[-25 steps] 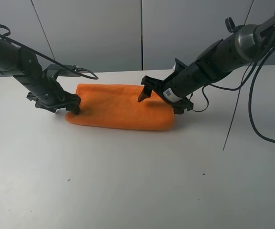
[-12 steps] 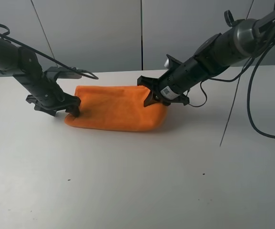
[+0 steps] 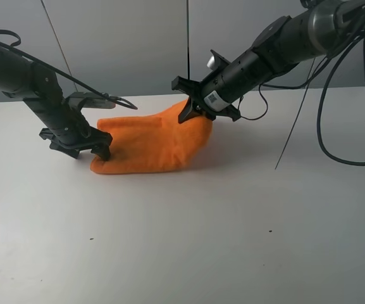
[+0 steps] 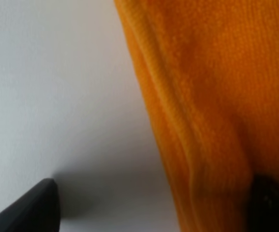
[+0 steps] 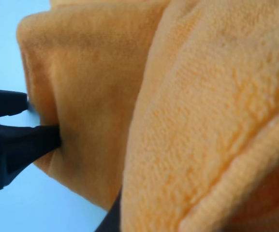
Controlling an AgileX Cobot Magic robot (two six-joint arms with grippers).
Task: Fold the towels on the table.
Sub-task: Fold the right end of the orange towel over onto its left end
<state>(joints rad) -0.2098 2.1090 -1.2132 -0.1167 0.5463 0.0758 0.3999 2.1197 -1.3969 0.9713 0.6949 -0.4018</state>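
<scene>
Left gripper (image 3: 100, 150) sits low over the white matte table (image 3: 188, 240), at the left end of the orange towel (image 3: 150, 142). Its jaws are spread apart. The left wrist view shows this best: one dark finger (image 4: 35, 208) lies over bare table, the other against the cloth, and the towel's hemmed edge runs between them. That close view also shows the fabric as a fuzzy, short-piled microfibre with a rolled, stitched border, and a tiny dark speck on the tabletop beside it.

From the high camera the towel looks like a folded band. Its left part lies flat on the table, and its right part rises in a slope to a peak.

Farther back and to the right, the right gripper (image 3: 195, 114) is pinched on that raised right end, holding it clear of the table. Its black arm slants up toward the far right, with cables (image 3: 334, 126) looping behind it.

The right wrist view is almost filled by soft orange pile with a thick hemmed fold close to the lens. Dark finger-like shapes press into the cloth at its other end, and I cannot tell whose they are. Two small specks (image 3: 91, 239) mark the near table. Grey wall panels (image 3: 125, 44) stand behind everything.
</scene>
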